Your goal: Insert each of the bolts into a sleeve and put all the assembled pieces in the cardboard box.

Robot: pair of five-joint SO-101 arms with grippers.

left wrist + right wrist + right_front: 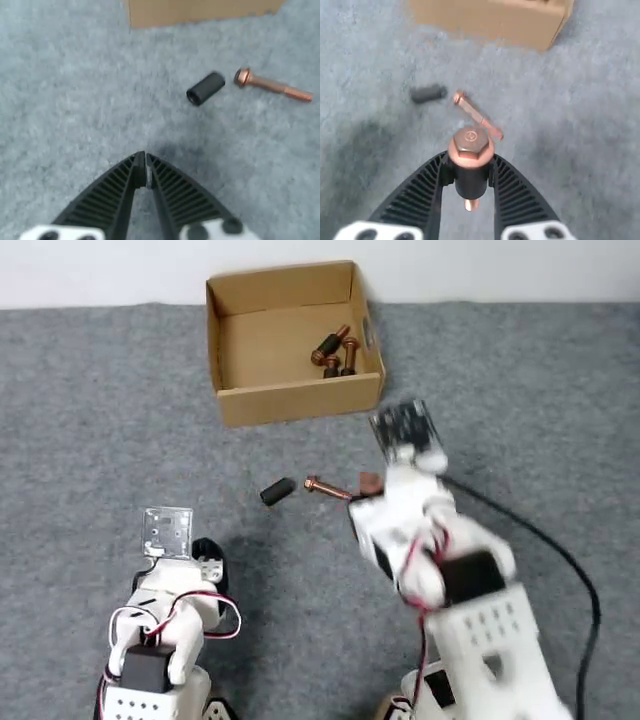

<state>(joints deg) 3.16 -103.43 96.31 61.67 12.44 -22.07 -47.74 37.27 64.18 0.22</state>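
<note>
Right end effector (470,167) tight around a sleeved bolt (470,144); left end effector (143,159) closed; assembled pieces (335,348) inside cardboard box (300,400)

We're seeing the cardboard box (295,400) sitting farthest back, assembled pieces (335,350) lying in its right half. Before it, the sleeve (277,491) is lying just left of the loose bolt (327,487); the right gripper (468,169) is clamping a bolt-in-sleeve (471,149) just right of that.

Overhead camera; both wrist cameras share loose sleeve (205,88)
</note>
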